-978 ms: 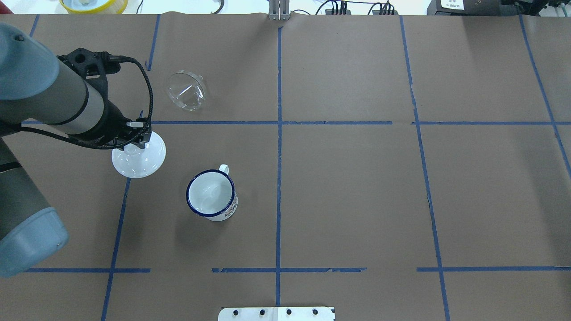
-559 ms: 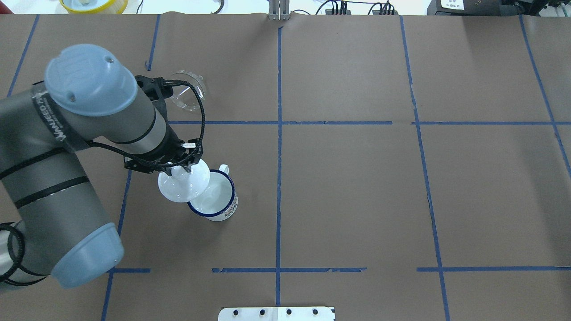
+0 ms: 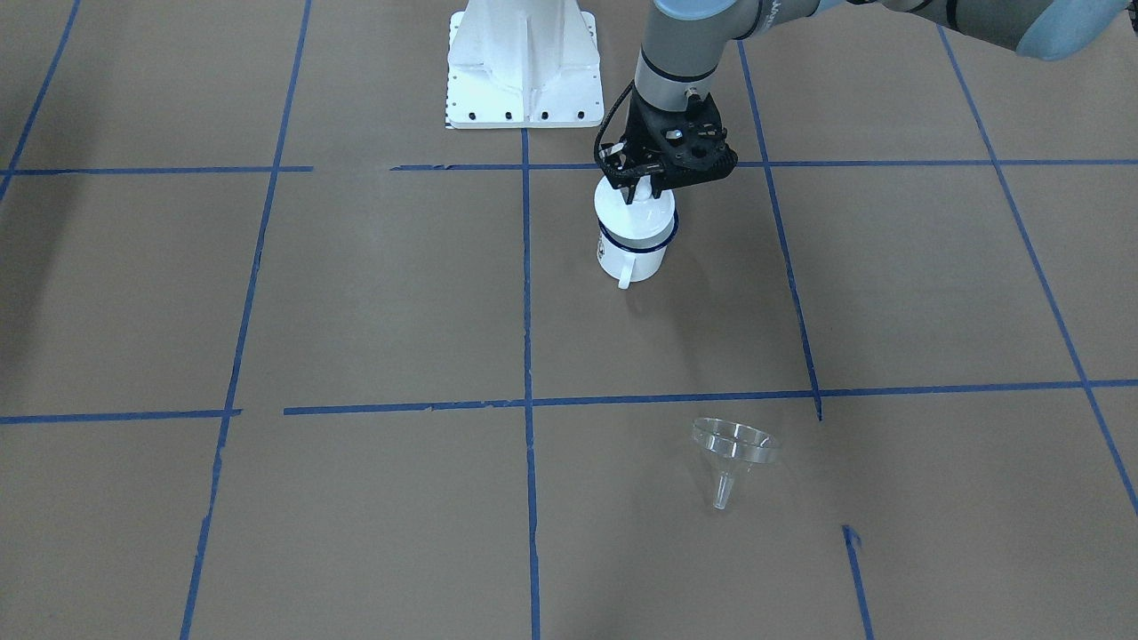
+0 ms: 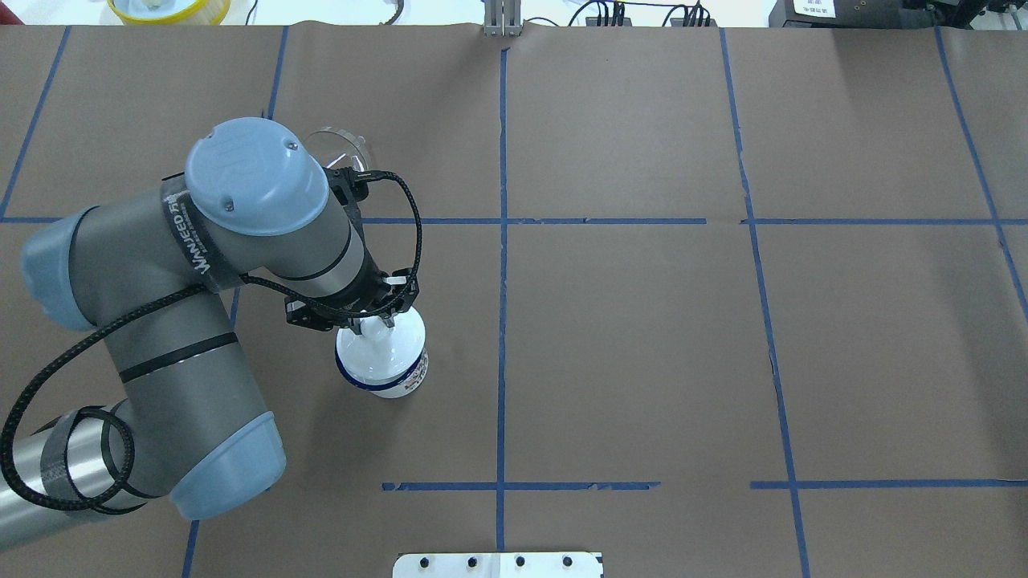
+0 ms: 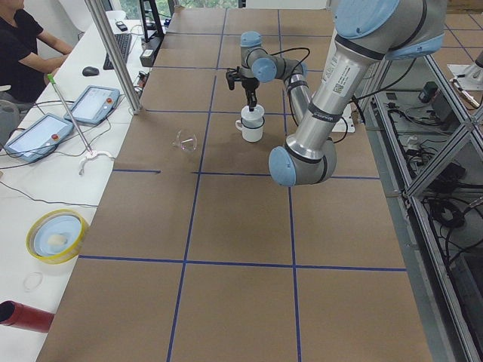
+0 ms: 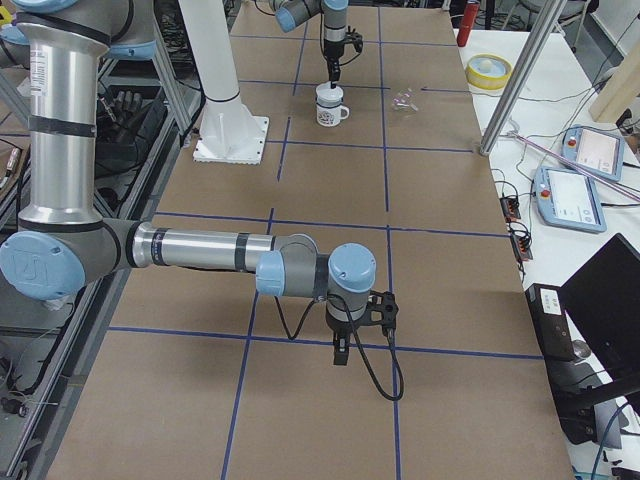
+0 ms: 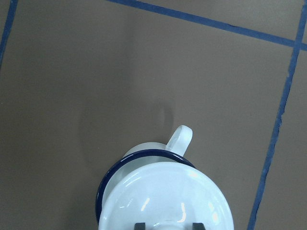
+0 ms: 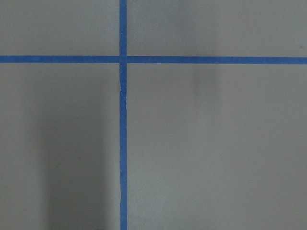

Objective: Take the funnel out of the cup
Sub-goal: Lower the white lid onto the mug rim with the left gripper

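At twelve o'clock overhead from the left gripper (image 4: pixel 373 321), the funnel (image 3: pixel 734 444) lies on the table (image 4: pixel 642 321), well apart; jaws clamp a white lid (image 4: pixel 389 345) over the cup (image 4: pixel 393 385).

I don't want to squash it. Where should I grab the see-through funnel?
Probably its short spout. The funnel lies tipped on the table, mouth toward the robot's base, spout pointing away. Bring your fingers down from above, one each side of the spout.
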Controlling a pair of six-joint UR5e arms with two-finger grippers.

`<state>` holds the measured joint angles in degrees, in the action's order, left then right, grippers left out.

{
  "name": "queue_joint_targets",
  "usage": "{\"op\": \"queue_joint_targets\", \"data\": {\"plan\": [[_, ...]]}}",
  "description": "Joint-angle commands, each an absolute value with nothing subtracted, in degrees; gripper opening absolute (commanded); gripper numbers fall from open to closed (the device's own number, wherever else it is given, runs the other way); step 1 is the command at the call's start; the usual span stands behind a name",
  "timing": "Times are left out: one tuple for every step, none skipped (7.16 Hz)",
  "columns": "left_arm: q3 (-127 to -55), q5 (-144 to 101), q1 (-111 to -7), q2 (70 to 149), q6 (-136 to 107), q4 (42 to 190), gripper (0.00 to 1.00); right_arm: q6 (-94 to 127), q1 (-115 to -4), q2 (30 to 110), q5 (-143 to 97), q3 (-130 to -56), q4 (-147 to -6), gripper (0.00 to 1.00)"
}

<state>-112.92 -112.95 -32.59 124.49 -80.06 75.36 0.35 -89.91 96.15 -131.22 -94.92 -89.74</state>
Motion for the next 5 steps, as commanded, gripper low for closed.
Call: {"op": "queue_joint_targets", "data": {"plan": [[-111.98,-112.77,-32.52,123.84,-80.07,77.25,0.0,0.35,-89.91,96.15,-131.22,-94.92,-89.74,1.0],[-112.06,-112.33,-32.52,123.92,-80.07,77.26,0.0,0.35,-89.91,96.15,-131.22,-94.92,-89.74,1.0],[-112.23,-112.32,-32.52,123.58,-80.07,77.26,0.0,0.35,-89.91,96.15,-131.22,-94.92,-89.74,1.0],[-112.41,-112.15,-32.61,123.57,-80.16,77.17,0.0,0.35,-89.91,96.15,-131.22,-94.92,-89.74,1.0],[-112.41,-111.8,-32.69,123.57,-80.07,77.17,0.0,0.35,-89.91,96.15,-131.22,-94.92,-89.74,1.0]]}}
